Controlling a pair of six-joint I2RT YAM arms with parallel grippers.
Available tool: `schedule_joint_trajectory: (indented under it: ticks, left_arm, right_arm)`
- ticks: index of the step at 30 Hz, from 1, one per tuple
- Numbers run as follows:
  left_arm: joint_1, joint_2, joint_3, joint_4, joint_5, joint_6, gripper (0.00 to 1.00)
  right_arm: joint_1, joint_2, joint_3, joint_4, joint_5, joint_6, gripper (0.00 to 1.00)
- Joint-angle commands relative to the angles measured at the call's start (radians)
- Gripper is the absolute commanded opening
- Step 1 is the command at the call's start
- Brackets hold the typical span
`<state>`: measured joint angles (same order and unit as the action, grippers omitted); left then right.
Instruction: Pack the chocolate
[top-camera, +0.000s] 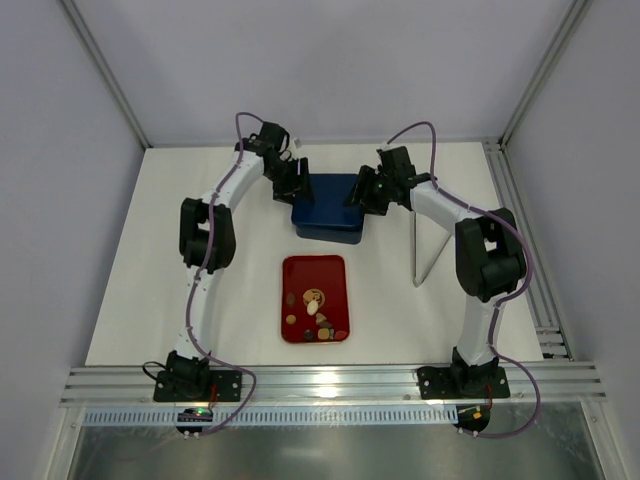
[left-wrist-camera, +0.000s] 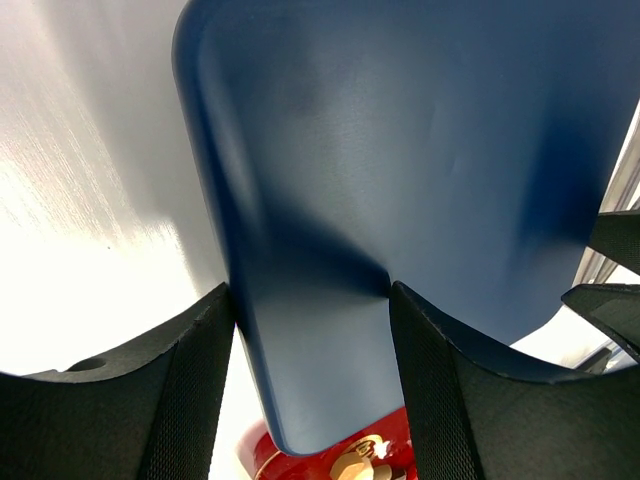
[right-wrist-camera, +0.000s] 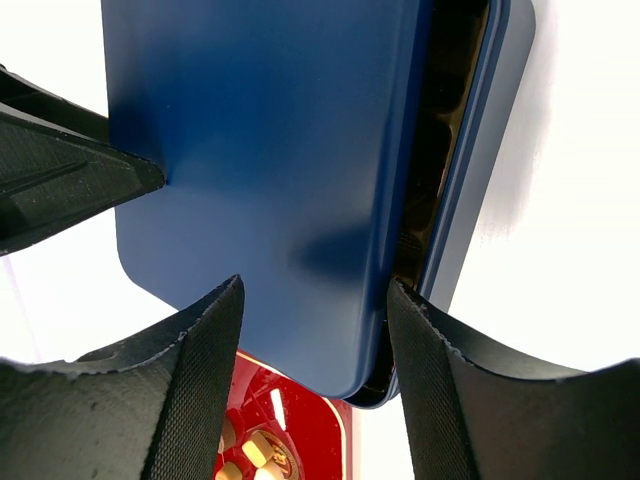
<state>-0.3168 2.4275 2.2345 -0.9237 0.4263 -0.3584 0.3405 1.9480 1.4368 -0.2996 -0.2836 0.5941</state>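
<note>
White walls enclose a white tabletop (top-camera: 400, 320), and near the middle of its far edge sits the dark blue box (top-camera: 327, 222), with both arms reaching in from either side. The step in hand looks like taking off the lid (left-wrist-camera: 400, 150). To do it well, both sides should rise evenly and straight up, so the lid does not catch on the base or drag the box across the tabletop, and then be set down well clear of the red tray (top-camera: 295, 275). The left jaws are part open at the lid's rim. The right jaws straddle its opposite edge at a middling width, one finger (right-wrist-camera: 420, 330) by the dark gap beneath, but I cannot tell whether they actually pinch it. The chocolate (top-camera: 317, 315) lies loose on the tray at the tabletop's centre, well apart from both jaws and towards the near edge.
</note>
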Motion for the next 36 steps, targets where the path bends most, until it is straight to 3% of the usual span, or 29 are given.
schedule_joint_trajectory:
  ticks: [1,29,36]
  left_arm:
    - [-0.018,-0.038,-0.021,0.026,-0.054,0.022,0.61]
    - [-0.018,-0.080,-0.076,0.060,-0.043,0.087,0.66]
    - [-0.018,-0.108,-0.118,0.112,-0.004,0.079,0.66]
  right_arm:
    - [0.012,-0.031,0.002,0.068,-0.043,0.021,0.60]
    - [0.005,-0.008,-0.006,0.071,-0.022,0.023,0.56]
    - [0.005,-0.029,-0.026,0.100,-0.034,0.026,0.49]
